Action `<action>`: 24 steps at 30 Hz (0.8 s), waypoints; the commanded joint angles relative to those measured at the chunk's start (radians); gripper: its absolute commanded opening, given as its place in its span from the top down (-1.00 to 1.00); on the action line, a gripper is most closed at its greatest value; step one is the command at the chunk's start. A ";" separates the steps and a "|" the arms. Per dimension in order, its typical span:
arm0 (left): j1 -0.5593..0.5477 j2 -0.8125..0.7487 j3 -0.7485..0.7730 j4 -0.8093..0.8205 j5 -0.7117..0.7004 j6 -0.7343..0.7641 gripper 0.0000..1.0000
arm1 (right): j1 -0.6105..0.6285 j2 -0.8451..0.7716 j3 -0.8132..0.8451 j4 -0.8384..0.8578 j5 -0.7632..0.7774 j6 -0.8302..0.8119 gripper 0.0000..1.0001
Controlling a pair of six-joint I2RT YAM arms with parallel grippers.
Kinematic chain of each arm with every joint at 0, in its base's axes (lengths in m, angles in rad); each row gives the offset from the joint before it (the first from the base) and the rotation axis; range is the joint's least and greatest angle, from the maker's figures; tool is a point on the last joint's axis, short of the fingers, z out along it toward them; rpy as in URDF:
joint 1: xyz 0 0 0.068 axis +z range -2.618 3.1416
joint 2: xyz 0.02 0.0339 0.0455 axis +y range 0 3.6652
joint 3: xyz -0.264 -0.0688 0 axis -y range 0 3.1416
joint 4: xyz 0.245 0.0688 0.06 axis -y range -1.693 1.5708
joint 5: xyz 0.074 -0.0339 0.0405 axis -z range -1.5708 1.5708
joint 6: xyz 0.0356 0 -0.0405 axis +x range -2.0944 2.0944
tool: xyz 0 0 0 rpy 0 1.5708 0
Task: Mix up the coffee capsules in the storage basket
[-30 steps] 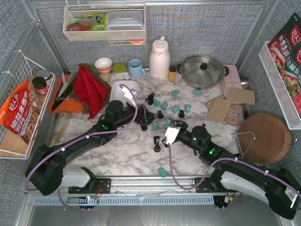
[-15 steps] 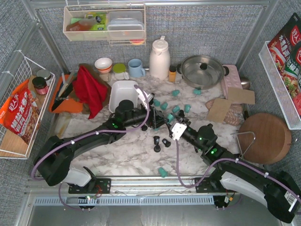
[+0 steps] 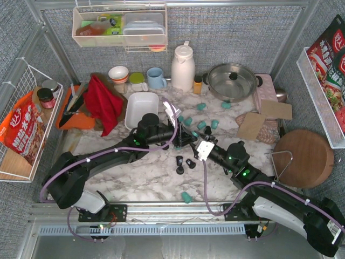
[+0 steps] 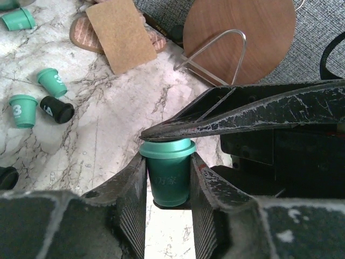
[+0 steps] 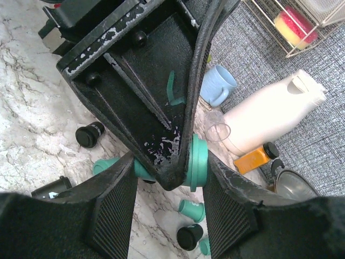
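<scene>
1. The left claw point(image 4: 167, 164) was clamped tight on one upright teal-green cup-shaped coffee capsule point(image 4: 169, 183). Its pads pressed the side walls just below the rim.
2. The right claw point(image 5: 170, 162) stood with its jaws partway apart, straddling the left claw's tip and the held capsule. In the left wrist view, one of its scuffed black fingers lay across the capsule's top rim. I could not tell whether it pressed on the capsule.
3. Both claws met over the middle of the grey-veined white marble worktop point(image 3: 145, 178).
4. The white rectangular shallow-walled storage basket point(image 3: 141, 102) sat to the left rear of the claw tips, apart from the held capsule. It was just beside a crumpled red cloth point(image 3: 102, 102).
5. The other capsules lay loose on the worktop:
   - Several teal-green ones point(image 3: 201, 106) were scattered between the claws and a lidded steel pan point(image 3: 232, 81).
   - A few black ones point(image 3: 179, 160) lay just on the near side of the claws.
   - One teal-green capsule point(image 3: 186, 197) lay alone close to the front edge.
</scene>
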 commanded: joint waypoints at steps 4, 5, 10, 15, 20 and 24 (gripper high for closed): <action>0.003 -0.067 0.004 -0.075 -0.115 0.103 0.33 | 0.001 -0.023 0.049 -0.125 0.037 0.014 -0.16; 0.005 -0.080 0.001 -0.088 -0.141 0.108 0.33 | 0.000 -0.028 0.056 -0.158 0.038 0.012 -0.26; 0.033 -0.117 -0.002 -0.145 -0.204 0.121 0.38 | -0.003 -0.069 0.074 -0.294 0.031 -0.011 -0.67; 0.096 -0.141 -0.007 -0.191 -0.280 0.116 0.39 | -0.004 -0.070 0.112 -0.389 0.049 -0.003 -0.76; 0.208 -0.136 0.031 -0.297 -0.527 0.128 0.34 | -0.004 0.018 0.202 -0.484 0.087 0.162 -0.76; 0.329 -0.069 0.068 -0.305 -0.625 0.108 0.26 | 0.004 0.156 0.336 -0.662 0.088 0.374 -0.76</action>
